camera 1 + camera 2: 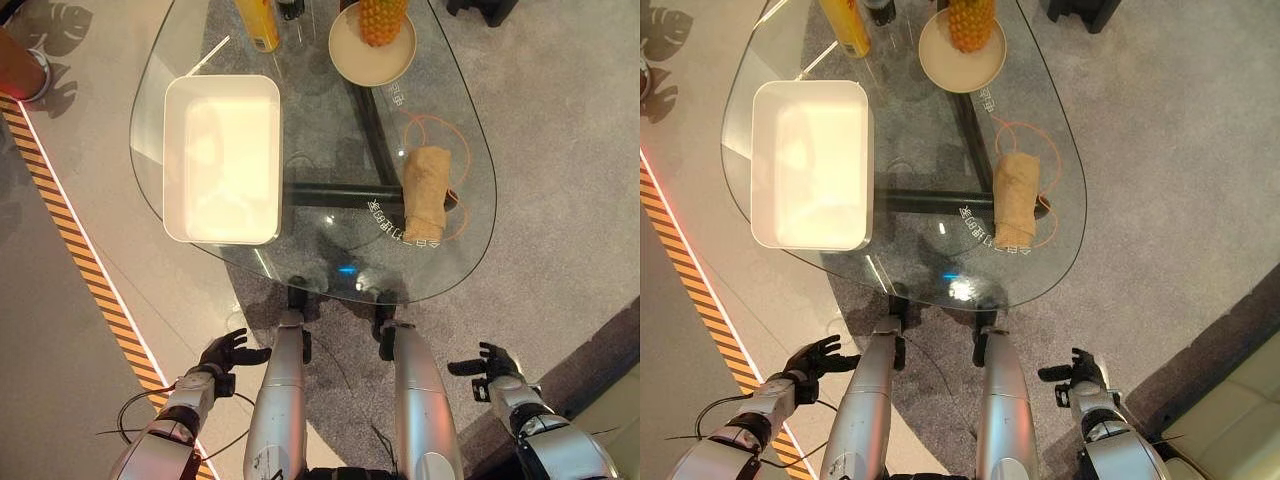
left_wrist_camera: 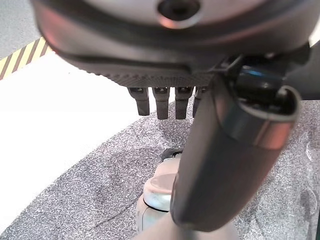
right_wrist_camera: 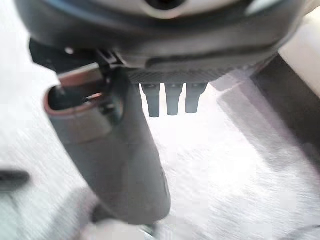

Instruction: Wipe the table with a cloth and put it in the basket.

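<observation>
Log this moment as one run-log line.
cloth: folded on glass table, untouched | basket: empty | left hand: open, idle | right hand: open, moving

At the top edge of the left eye view you lose the upper part of the yellow bottle, the dark object beside it, and the pineapple on its plate. At the upper left edge, a red object is cut off and you cannot tell what it is. The table's far end also runs out of frame at the top.
</observation>
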Robot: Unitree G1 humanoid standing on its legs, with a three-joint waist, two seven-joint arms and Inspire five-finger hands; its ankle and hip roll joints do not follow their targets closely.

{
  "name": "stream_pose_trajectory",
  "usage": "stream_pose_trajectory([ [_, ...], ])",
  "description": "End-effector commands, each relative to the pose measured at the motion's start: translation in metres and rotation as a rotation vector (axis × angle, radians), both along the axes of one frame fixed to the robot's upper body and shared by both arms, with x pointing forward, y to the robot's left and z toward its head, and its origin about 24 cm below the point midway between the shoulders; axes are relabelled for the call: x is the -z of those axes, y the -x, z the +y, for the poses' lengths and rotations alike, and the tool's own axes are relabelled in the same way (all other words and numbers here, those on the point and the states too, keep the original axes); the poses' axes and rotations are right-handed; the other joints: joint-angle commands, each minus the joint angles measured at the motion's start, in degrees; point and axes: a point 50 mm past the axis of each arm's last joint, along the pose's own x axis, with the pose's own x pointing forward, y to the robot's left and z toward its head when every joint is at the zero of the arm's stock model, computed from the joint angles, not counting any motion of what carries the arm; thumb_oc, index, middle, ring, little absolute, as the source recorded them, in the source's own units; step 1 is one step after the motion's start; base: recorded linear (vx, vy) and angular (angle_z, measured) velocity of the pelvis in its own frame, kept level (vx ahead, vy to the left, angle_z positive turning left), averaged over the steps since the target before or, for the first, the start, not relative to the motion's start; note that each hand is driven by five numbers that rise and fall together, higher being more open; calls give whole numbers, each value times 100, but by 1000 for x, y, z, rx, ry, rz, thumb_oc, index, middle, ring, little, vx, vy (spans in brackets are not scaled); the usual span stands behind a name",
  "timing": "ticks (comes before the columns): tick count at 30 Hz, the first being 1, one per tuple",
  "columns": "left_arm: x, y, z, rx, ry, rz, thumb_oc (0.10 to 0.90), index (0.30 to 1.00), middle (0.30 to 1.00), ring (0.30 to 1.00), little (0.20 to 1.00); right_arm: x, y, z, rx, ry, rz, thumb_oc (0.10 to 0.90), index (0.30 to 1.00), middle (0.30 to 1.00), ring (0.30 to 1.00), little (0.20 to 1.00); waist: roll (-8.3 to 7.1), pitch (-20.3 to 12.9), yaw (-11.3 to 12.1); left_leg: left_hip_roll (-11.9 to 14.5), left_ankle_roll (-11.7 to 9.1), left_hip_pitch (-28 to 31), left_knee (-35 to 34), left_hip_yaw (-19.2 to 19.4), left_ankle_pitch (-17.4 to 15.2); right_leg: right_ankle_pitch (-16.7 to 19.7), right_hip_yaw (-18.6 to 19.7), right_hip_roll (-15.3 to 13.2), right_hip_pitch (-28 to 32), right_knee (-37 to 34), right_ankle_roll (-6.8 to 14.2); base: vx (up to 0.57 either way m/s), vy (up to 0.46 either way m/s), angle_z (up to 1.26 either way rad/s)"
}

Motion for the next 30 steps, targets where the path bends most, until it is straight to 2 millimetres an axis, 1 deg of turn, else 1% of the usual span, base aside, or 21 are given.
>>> stream_pose_trajectory([
  [1,13,36,27,-29,-70,88,800,900,900,900,900,-48,3,-62,225,203,-237,800,900,900,900,900,-14,-57,0,-67,300,-172,1299,205,-806,243,-96,-52,134,35,-21,35,-20,-1],
  [4,13,37,28,-33,-71,90,800,900,900,900,900,-74,-11,-66,271,240,-377,800,900,900,900,900,-24,-57,-10,-53,319,-162,1299,207,-825,240,-88,-49,122,66,-16,0,0,0],
  [6,14,37,28,-32,-69,92,800,900,900,900,900,-101,-24,-70,295,254,-500,800,900,900,900,900,-14,-57,-11,-55,334,-162,1294,205,-832,241,-95,-60,101,85,-12,0,0,0],
  [9,15,38,27,-35,-63,94,800,900,900,900,900,-136,-42,-66,291,274,-654,800,900,900,900,900,4,-57,-14,-54,336,-173,1292,199,-830,237,-107,-79,67,109,-15,0,0,0],
  [10,16,39,27,-37,-62,95,800,900,900,900,900,-146,-47,-64,287,272,-704,800,900,900,900,900,11,-57,-16,-55,333,-176,1292,195,-828,233,-109,-83,61,116,-17,6,32,1],
  [11,16,39,26,-35,-63,99,800,900,900,900,900,-160,-54,-58,273,275,-766,800,900,900,900,900,25,-57,-14,-60,329,-175,1295,191,-828,225,-108,-88,56,133,-15,0,0,0],
  [13,15,37,26,-37,-59,97,800,900,900,900,900,-176,-62,-50,238,296,-823,800,900,900,900,900,44,-57,-13,-68,328,-181,1277,186,-814,227,-108,-94,38,135,-15,0,0,0],
  [16,14,34,23,-35,-54,92,800,900,900,900,900,-209,-79,-25,157,302,-946,800,900,900,900,900,56,-57,-25,-69,306,-179,1248,201,-799,220,-113,-103,33,106,-17,-8,33,1],
  [17,14,34,23,-35,-54,92,800,900,900,900,900,-212,-80,-23,150,299,-958,800,900,900,900,900,59,-57,-25,-70,303,-172,1241,201,-798,215,-113,-102,39,105,-17,0,0,0],
  [19,15,34,21,-30,-51,90,800,900,900,900,900,-228,-87,-10,102,281,-1028,800,900,900,900,900,74,-57,-16,-79,295,-162,1213,212,-793,198,-117,-101,50,83,-17,0,0,0],
  [21,14,31,18,-23,-50,89,800,900,900,900,900,-239,-92,1,55,274,-1063,800,900,900,900,900,83,-57,0,-91,297,-151,1178,217,-781,196,-133,-108,54,58,-20,2,8,2],
  [25,16,30,12,-7,-45,92,800,900,900,900,900,-258,-102,23,-27,273,-1098,800,900,900,900,900,110,-57,39,-103,291,-111,1109,238,-764,191,-162,-126,75,11,-33,0,0,0],
  [26,16,30,11,-6,-44,92,800,900,900,900,900,-259,-102,24,-32,273,-1099,800,900,900,900,900,111,-57,40,-103,291,-108,1102,238,-761,191,-163,-127,77,8,-33,0,0,0],
  [29,17,30,8,5,-42,92,800,900,900,900,900,-267,-108,36,-80,287,-1098,800,900,900,900,900,133,-57,71,-113,285,-87,1063,253,-748,188,-173,-134,97,-26,-44,6,6,1],
  [30,18,29,7,11,-41,93,800,900,900,900,900,-271,-111,44,-107,296,-1089,800,900,900,900,900,147,-57,89,-124,281,-71,1039,263,-741,185,-182,-137,106,-41,-54,15,17,5],
])
